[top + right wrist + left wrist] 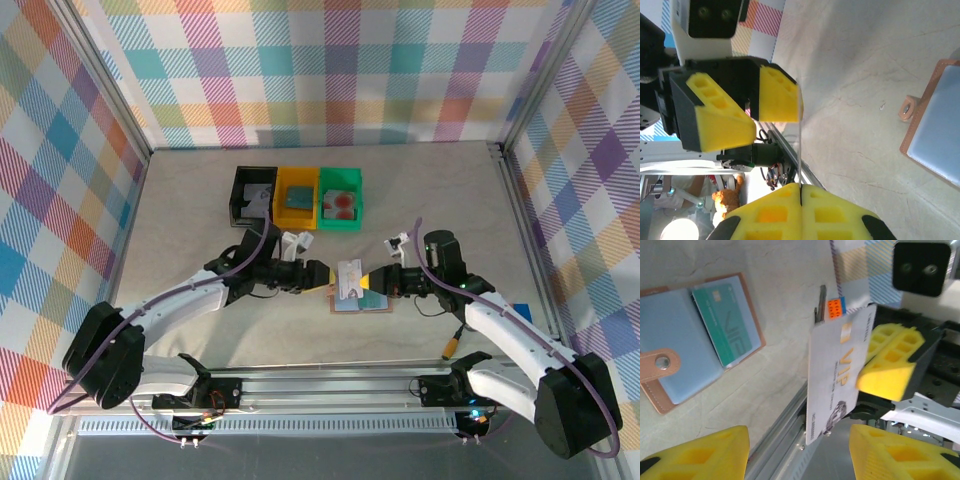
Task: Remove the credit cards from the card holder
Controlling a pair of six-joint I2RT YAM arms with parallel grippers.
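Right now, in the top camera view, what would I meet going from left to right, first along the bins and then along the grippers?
Bins: black bin → yellow bin → green bin. Grippers: left gripper → white card → right gripper.

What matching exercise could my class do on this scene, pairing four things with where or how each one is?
Things:
1. grey-white card
2. teal card
3. card holder
4. left gripper

States:
A. lying open on the table
B. pinched in the shut right gripper, off the table
C. tucked in a pocket of the card holder
D. jaws open, holding nothing

Pairs: 1-B, 2-C, 3-A, 4-D
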